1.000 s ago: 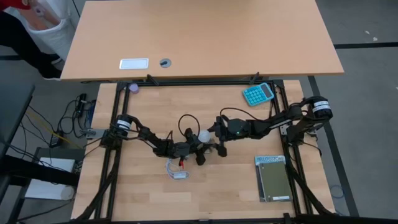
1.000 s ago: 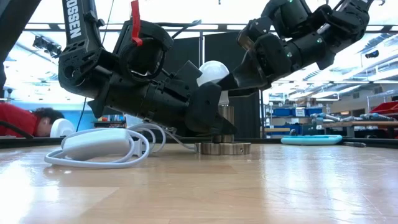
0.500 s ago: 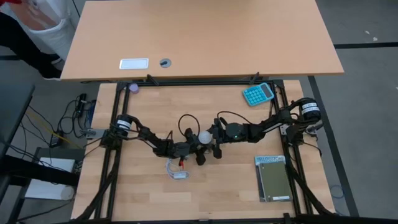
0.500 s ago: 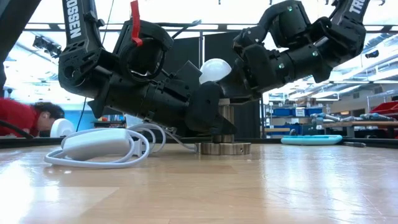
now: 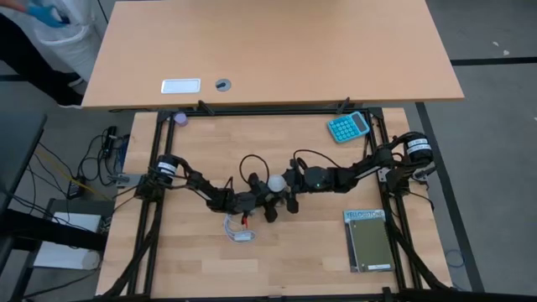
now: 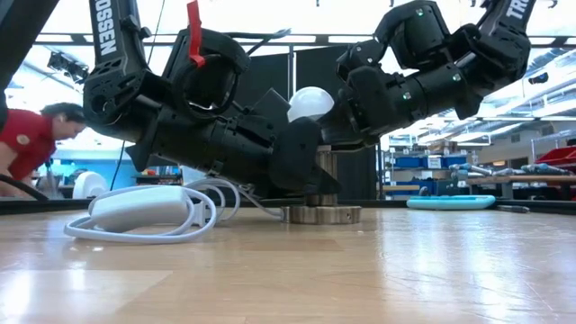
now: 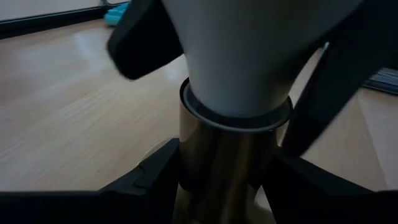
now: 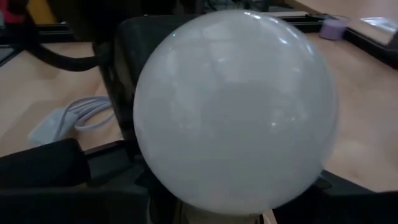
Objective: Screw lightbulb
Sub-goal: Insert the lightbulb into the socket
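Right arm's fingers (image 7: 143,43) around the upright lightbulb (image 6: 310,102), left arm's around the socket stem.

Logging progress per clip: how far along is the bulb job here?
Done: the bulb already stands upright in the socket, with the left gripper holding the socket's metal stem. In hand: the right gripper has its jaws around the bulb's globe, set to twist. Left: turning it home and letting go; how deep the thread sits can't be seen.

Overhead view evenly lit, shadows soft. Low view backlit by bright ceiling lights; arms silhouetted, table (image 6: 360,270) foreground blurred. Wrist views close and soft-focused; bulb (image 8: 236,112) shows faint glare.
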Robot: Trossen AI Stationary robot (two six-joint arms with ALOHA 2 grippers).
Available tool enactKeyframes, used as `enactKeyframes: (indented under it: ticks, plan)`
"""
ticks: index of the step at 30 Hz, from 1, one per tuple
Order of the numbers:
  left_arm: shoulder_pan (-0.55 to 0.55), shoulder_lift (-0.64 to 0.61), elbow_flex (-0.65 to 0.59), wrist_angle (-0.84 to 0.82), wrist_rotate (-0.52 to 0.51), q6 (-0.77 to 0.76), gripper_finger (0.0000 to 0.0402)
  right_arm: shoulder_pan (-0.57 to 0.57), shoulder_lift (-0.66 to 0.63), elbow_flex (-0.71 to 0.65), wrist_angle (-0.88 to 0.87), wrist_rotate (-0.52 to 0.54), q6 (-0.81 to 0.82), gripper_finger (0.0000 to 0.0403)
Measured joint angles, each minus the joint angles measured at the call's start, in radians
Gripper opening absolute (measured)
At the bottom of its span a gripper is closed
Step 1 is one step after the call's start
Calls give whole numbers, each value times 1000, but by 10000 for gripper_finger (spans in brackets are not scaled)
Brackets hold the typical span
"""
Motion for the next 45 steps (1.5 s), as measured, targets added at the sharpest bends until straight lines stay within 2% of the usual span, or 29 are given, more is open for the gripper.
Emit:
enactKeyframes:
  ticks: [12, 18, 21, 27, 32, 36, 40, 45]
  plan:
    - [0, 2, 15, -27, -120, -52, 206, 35, 0, 2, -2, 154, 94, 196]
    - [-1, 2, 94, -169, -153, -57, 206, 37, -1, 47, -89, 183, 177, 196]
    - [-9, 2, 123, -230, -207, -81, 206, 46, -1, 60, -135, 207, 198, 196]
    - [-26, 2, 127, -263, -287, -133, 206, 84, -1, 56, -156, 344, 202, 189]
    - [-25, 2, 127, -272, -298, -160, 206, 84, -1, 57, -139, 340, 187, 181]
    - [-25, 2, 127, -263, -294, -156, 206, 74, -1, 57, -134, 289, 167, 184]
    - [-26, 2, 127, -258, -285, -155, 206, 58, -1, 57, -135, 214, 157, 204]
    - [-26, 2, 127, -257, -279, -154, 206, 37, -1, 58, -158, 186, 167, 245]
